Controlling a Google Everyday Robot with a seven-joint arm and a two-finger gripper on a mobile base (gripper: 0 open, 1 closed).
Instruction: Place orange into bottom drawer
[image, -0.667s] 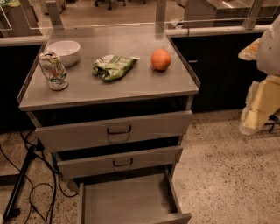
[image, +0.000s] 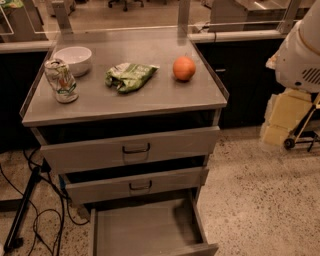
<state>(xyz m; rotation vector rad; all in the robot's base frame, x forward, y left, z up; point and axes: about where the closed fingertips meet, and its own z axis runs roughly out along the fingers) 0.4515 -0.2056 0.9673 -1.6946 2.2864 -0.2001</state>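
The orange (image: 184, 68) sits on the grey cabinet top (image: 150, 102), at its back right. The bottom drawer (image: 142, 230) is pulled out below the two upper drawers, and its flat grey floor holds nothing. My gripper (image: 282, 117) hangs at the right edge of the view under the white arm housing (image: 300, 50). It is to the right of the cabinet, higher than the top and well apart from the orange. It holds nothing that I can see.
On the top also stand a white bowl (image: 74, 59), a crushed can (image: 61, 81) and a green snack bag (image: 129, 76). The two upper drawers (image: 135, 149) are slightly ajar. Cables (image: 30, 200) lie on the floor at the left. A wheeled stand (image: 300, 137) is at the right.
The white arm housing and the gripper have shifted a little to the left at the right edge. The orange and the drawers have not moved.
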